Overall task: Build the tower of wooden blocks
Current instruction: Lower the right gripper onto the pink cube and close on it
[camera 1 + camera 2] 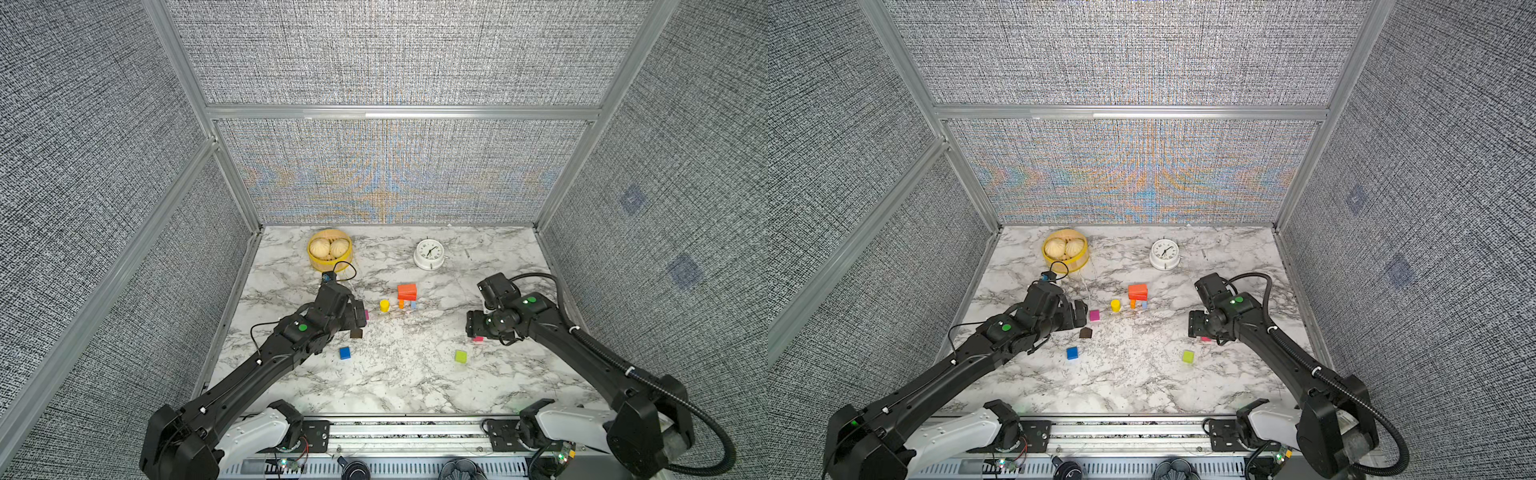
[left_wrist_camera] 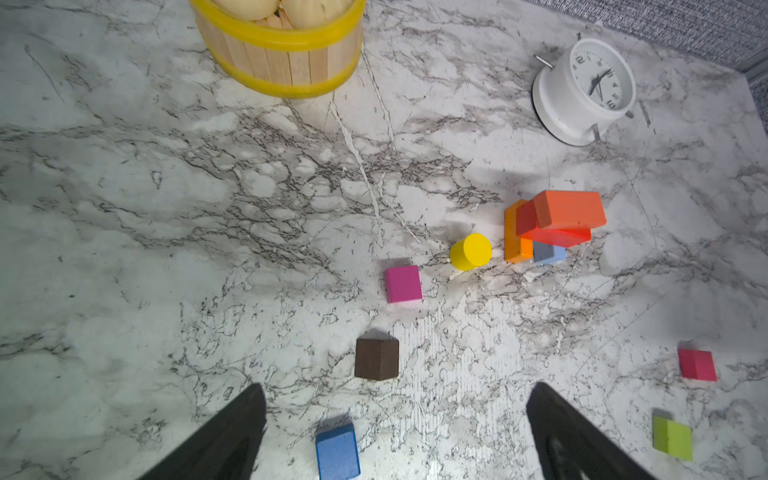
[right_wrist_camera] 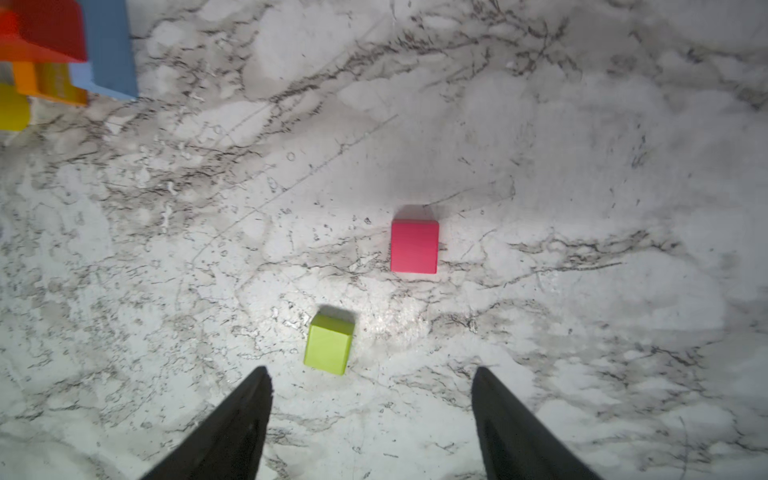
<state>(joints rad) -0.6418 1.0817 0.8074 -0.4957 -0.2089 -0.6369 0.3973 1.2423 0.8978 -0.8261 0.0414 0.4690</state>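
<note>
Right hand (image 3: 371,370): spread, empty, over small pink-red wooden cube (image 3: 414,246).
Left hand (image 2: 399,388): spread wide, empty, near dark brown wooden block (image 2: 376,358).
Tower (image 1: 406,296): orange brick on top.

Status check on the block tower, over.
Left gripper open, empty. Right gripper open, above the red-pink cube, green cube near. Tower stands: two bricks on two legs, yellow cylinder close beside.

The worktop (image 2: 124,208) is white marble veined grey and black. Ahead of the black left hand (image 2: 399,388) lie a blue cube (image 2: 337,451), a dark brown piece (image 2: 376,359), a magenta cube (image 2: 403,283) and a yellow cylinder (image 2: 470,251). The tower (image 2: 569,210) shows orange over red on orange and light-blue legs. Before the black right hand (image 3: 372,370) sit a lime-green cube (image 3: 328,344) and a pinkish-red cube (image 3: 414,246).
</note>
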